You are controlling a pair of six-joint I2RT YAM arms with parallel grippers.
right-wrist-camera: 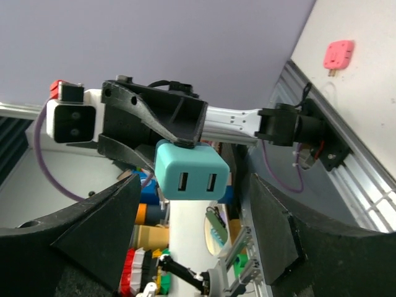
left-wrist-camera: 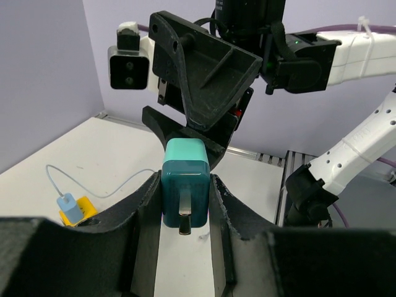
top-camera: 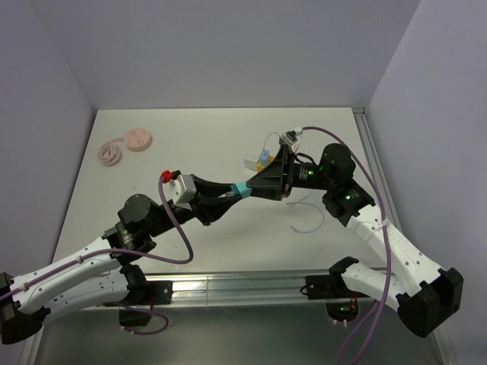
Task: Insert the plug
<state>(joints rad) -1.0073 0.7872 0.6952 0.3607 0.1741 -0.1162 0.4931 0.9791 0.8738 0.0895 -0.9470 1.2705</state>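
Note:
A teal charger block (top-camera: 240, 189) hangs above the table's middle, and my left gripper (top-camera: 232, 192) is shut on it. In the left wrist view the block (left-wrist-camera: 185, 185) sits pinched between both fingers, one metal prong pointing back at the camera. My right gripper (top-camera: 249, 185) faces it from the other side, open. In the right wrist view the block (right-wrist-camera: 189, 176) shows two USB slots, and my right gripper (right-wrist-camera: 193, 185) has a finger on each side of it with a gap on both. A small blue plug with a white cable (left-wrist-camera: 69, 207) rests on a yellow holder.
The blue plug on its yellow holder (top-camera: 263, 157) sits behind the grippers. A loose thin white cable (top-camera: 308, 217) lies to the right of centre. A pink disc (top-camera: 139, 140) and a pink coil (top-camera: 111, 153) lie at the far left. A small pink piece (right-wrist-camera: 338, 54) is on the table.

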